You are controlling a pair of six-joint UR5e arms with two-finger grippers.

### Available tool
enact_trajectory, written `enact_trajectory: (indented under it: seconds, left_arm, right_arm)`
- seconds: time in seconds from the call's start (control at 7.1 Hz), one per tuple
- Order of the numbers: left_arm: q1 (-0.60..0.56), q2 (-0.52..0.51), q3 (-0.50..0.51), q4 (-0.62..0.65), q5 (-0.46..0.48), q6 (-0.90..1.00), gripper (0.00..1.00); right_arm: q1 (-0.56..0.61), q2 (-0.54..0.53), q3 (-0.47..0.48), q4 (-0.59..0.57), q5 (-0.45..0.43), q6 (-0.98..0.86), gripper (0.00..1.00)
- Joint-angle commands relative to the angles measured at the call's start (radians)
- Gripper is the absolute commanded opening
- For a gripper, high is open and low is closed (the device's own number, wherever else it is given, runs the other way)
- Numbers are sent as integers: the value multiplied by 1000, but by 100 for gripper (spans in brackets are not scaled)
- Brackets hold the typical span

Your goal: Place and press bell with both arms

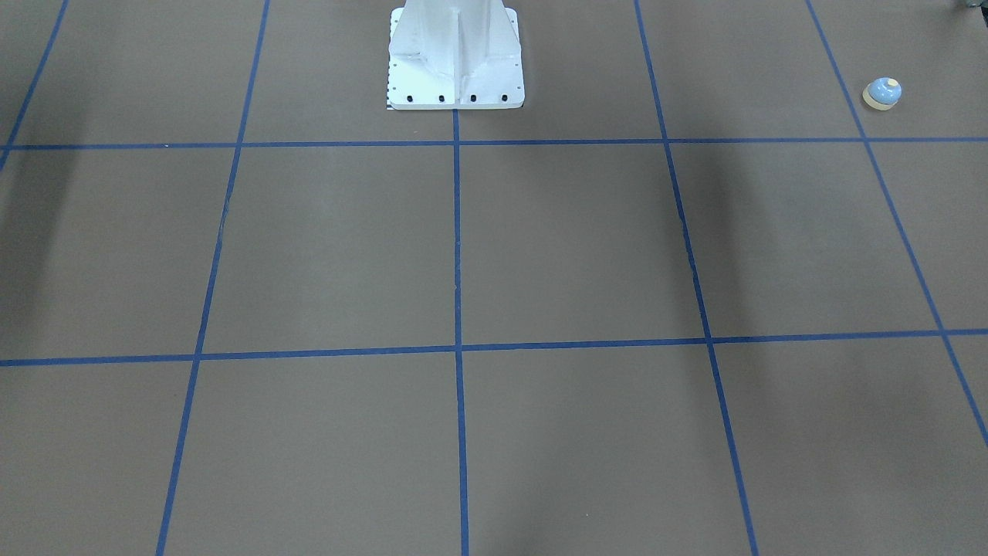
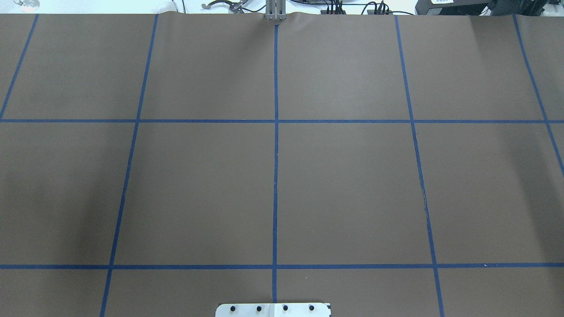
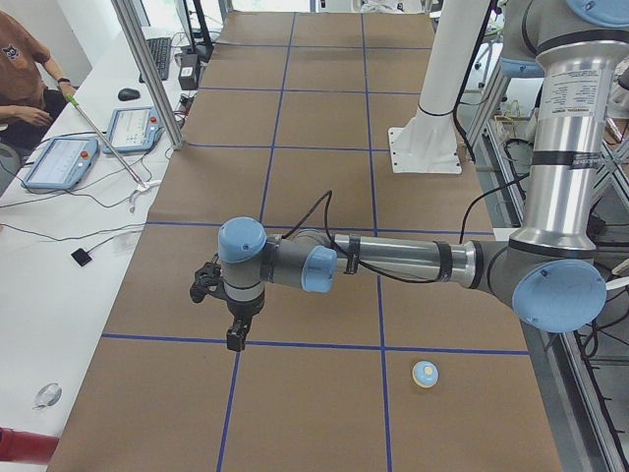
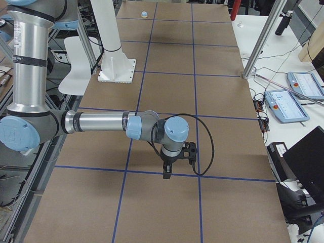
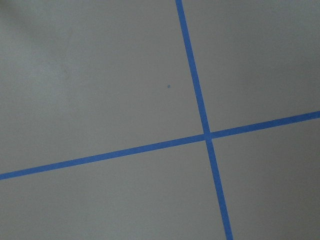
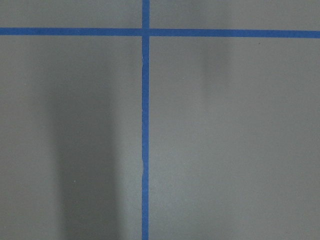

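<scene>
The bell (image 1: 882, 93) is a small light-blue dome on a cream base with a cream button, standing upright on the brown table cover near the robot's left end. It also shows in the left side view (image 3: 426, 374) and, tiny and far off, in the right side view (image 4: 144, 14). My left gripper (image 3: 236, 342) hangs above the table, pointing down, well apart from the bell. My right gripper (image 4: 166, 175) hangs over the table's other end. Both grippers show only in the side views, so I cannot tell whether they are open or shut. The wrist views show only brown paper and blue tape.
A white bolted pedestal (image 1: 455, 62) stands at the robot's edge of the table. Blue tape lines (image 2: 276, 132) divide the brown cover into squares. Beside the table are teach pendants (image 3: 59, 162), an aluminium post (image 3: 147, 69) and a seated person (image 3: 25, 79).
</scene>
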Motion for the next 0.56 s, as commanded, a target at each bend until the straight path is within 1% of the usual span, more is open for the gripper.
enact_trajectory:
  seconds: [0.0,0.42]
  left_arm:
    - [0,3,-3,0,0,0,100]
    - [-2,7,-2,-2,2,0,100]
  right_arm:
    - [1,6,-4,0,1,2,100]
    - [1,7,-5,0,1,2,100]
